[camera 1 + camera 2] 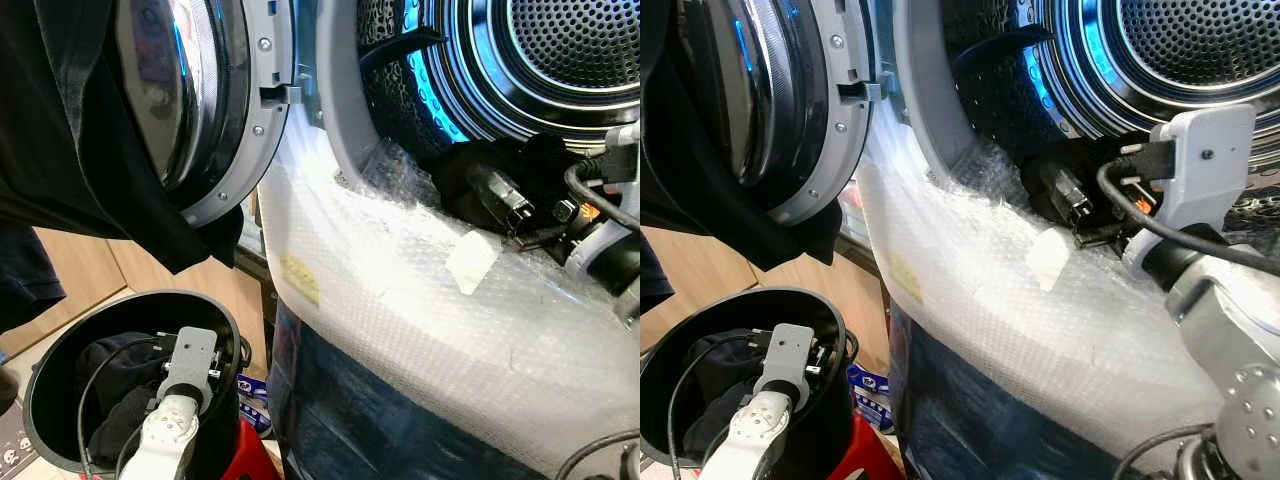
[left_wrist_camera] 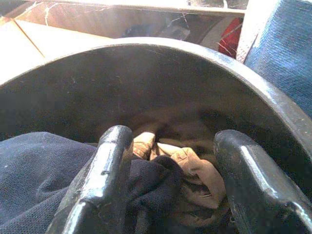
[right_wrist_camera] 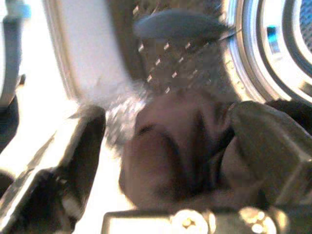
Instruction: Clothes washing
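Left eye view: the right and centre of the frame are taken up by a washer (image 1: 420,330), its front wrapped in bubble wrap (image 1: 470,340), with the perforated drum (image 1: 570,50) seen at the upper right. The open door (image 1: 215,100) is seen at the upper left, and a black cloth (image 1: 70,130) is draped over it, hanging down the left side of the frame. A round black bin (image 1: 60,370) is placed at the lower left, beside the washer, and dark clothes (image 1: 110,385) are held in it. A dark garment (image 1: 480,175) is laid on the lip of the drum opening at the right. A white tag (image 1: 470,262) is seen on the wrap just below that garment.

The left gripper (image 2: 170,170) is lowered into the bin; its fingers (image 2: 105,180) are spread apart over a navy garment (image 2: 44,175) and a tan cloth (image 2: 190,170), with nothing clasped. The right gripper (image 3: 165,146) is held at the drum opening, its fingers parted on either side of the dark garment; whether the garment is gripped cannot be told, as the right wrist view is blurred.
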Controlling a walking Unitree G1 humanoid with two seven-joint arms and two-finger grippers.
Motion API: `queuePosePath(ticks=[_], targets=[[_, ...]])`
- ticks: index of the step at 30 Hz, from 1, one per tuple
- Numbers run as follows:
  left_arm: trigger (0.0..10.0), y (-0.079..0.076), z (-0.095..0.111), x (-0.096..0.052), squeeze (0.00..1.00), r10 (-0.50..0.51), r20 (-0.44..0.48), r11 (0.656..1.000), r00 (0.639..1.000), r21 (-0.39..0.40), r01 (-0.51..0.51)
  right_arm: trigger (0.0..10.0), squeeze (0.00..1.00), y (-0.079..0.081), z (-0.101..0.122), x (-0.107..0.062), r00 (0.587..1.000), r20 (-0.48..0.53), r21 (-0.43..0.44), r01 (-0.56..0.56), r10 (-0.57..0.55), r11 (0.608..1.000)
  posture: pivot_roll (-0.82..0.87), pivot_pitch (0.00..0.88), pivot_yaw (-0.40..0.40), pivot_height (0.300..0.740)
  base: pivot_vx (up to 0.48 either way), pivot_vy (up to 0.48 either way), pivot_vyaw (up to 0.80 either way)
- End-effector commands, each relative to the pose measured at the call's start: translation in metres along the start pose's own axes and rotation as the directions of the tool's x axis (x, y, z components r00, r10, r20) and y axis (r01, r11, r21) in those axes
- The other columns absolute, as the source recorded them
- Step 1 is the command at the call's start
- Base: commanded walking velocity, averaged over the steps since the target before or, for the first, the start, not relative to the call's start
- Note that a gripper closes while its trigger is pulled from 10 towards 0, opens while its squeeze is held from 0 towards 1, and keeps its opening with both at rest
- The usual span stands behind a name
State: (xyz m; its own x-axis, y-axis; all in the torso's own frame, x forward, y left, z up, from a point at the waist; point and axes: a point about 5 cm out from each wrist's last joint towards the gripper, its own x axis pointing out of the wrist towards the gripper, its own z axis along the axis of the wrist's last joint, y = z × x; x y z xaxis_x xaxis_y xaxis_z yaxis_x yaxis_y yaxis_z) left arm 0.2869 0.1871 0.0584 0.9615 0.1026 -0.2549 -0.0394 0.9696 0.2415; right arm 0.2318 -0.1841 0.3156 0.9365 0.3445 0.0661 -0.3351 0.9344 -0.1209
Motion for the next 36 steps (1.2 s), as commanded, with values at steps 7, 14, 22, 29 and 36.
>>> queuePosePath(ticks=[7,14,22,29,36], targets=[[10.0,-0.005,0.001,0.003,0.00,-0.018,-0.002,1.000,1.000,-0.005,0.018,10.0,0.00,-0.006,-0.003,-0.016,1.000,0.013,-0.078,-0.027,0.028,0.997,-0.10,0.000,-0.031,0.740,0.000,0.000,0.00],[10.0,-0.005,0.005,0.004,0.00,-0.019,0.011,1.000,1.000,-0.008,0.019,10.0,0.00,0.011,0.012,-0.011,0.972,0.155,-0.076,-0.169,0.179,0.983,-0.09,0.000,-0.028,0.740,0.000,0.000,0.00],[10.0,-0.005,0.004,0.005,0.00,-0.026,0.010,1.000,1.000,-0.007,0.026,10.0,0.00,0.026,0.018,0.006,0.922,0.227,0.034,-0.330,0.314,0.943,-0.09,0.010,-0.026,0.740,0.000,0.000,0.00],[10.0,-0.006,0.003,0.003,0.00,-0.025,0.007,1.000,1.000,-0.011,0.025,10.0,0.00,0.049,0.019,0.042,0.968,0.096,0.208,-0.247,0.232,0.946,-0.09,0.009,-0.026,0.740,0.000,0.000,0.00],[10.0,-0.006,0.004,0.004,0.00,-0.037,0.008,0.999,0.999,-0.004,0.037,10.0,0.00,0.030,-0.008,0.051,0.989,-0.119,0.289,-0.053,0.091,0.956,-0.10,0.008,-0.019,0.740,0.000,0.000,0.00]])
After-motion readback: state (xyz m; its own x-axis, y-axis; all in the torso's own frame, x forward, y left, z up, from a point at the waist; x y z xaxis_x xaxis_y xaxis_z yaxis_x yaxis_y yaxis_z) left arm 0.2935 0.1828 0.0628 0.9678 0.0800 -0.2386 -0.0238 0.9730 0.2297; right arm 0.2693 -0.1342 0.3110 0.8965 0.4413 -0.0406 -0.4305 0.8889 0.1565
